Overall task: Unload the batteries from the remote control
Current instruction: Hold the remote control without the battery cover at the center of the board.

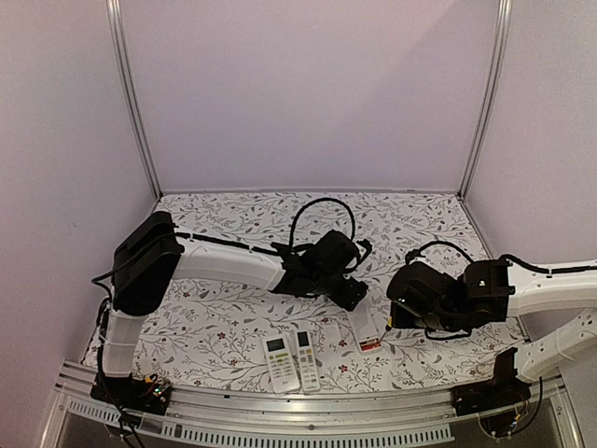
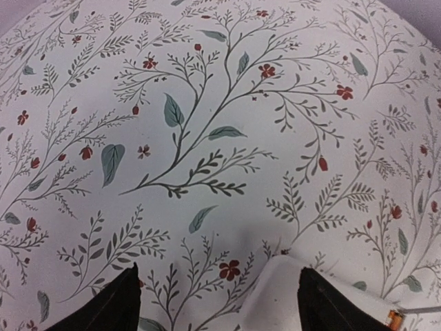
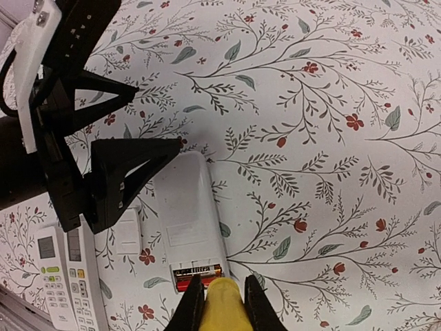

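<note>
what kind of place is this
Probably a robot test booth in a lab, not a home: plain walls framed by aluminium posts, a left arm and a right arm bolted to a metal rail, and a floral cloth with remote controls laid out.

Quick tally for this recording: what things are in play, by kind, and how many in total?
Face-up remotes: 2
Face-down remote, compartment open: 1
Loose white cover: 1
Red-orange battery showing in the compartment: 1; more cannot be told
Yellow-handled tool: 1
Total: 6
</note>
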You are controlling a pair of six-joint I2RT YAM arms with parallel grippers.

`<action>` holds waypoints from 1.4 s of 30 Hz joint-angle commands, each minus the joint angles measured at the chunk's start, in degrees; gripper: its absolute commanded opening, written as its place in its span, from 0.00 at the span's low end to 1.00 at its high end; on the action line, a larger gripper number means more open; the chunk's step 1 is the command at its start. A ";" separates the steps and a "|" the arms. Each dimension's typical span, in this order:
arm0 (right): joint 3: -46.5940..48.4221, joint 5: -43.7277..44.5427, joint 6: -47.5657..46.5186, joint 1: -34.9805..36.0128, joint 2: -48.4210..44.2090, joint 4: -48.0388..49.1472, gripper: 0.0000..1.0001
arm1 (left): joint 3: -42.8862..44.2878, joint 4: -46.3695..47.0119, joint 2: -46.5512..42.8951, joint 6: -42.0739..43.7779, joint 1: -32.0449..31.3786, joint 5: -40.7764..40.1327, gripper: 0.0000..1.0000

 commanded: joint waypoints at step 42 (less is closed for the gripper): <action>8.00 5.80 -4.92 3.24 7.32 -5.29 0.00 | -5.42 1.91 1.50 5.29 -2.80 1.27 0.68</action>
